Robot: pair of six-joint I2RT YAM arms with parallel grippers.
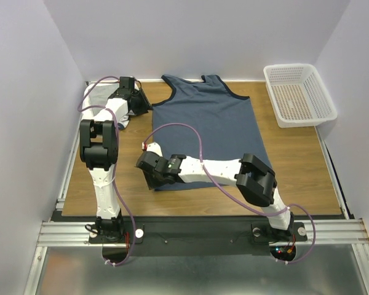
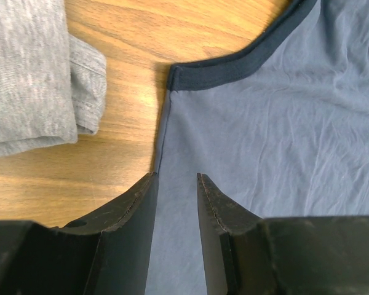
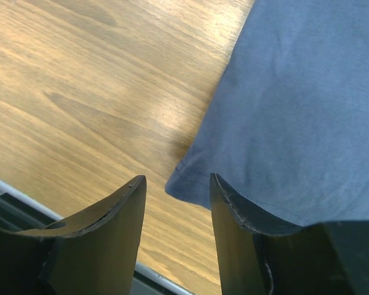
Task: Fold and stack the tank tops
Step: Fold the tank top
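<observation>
We find the left gripper (image 2: 176, 175) half-open over the left edge of the slate-blue tank top (image 1: 212, 126), the right gripper (image 3: 178, 177) (likewise parted) at its near-left corner.

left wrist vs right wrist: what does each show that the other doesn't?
Left wrist only: the folded grey tank top at the left, and the navy armhole trim of the blue tank top, whose side edge runs down between the fingers of the left gripper.
Right wrist only: the blue top's hem corner, lying between the fingers of the right gripper, and the metal rail along the table's edge.
Both: blue cloth lying flat on the wooden table, with jaws parted and nothing visibly clamped.
</observation>
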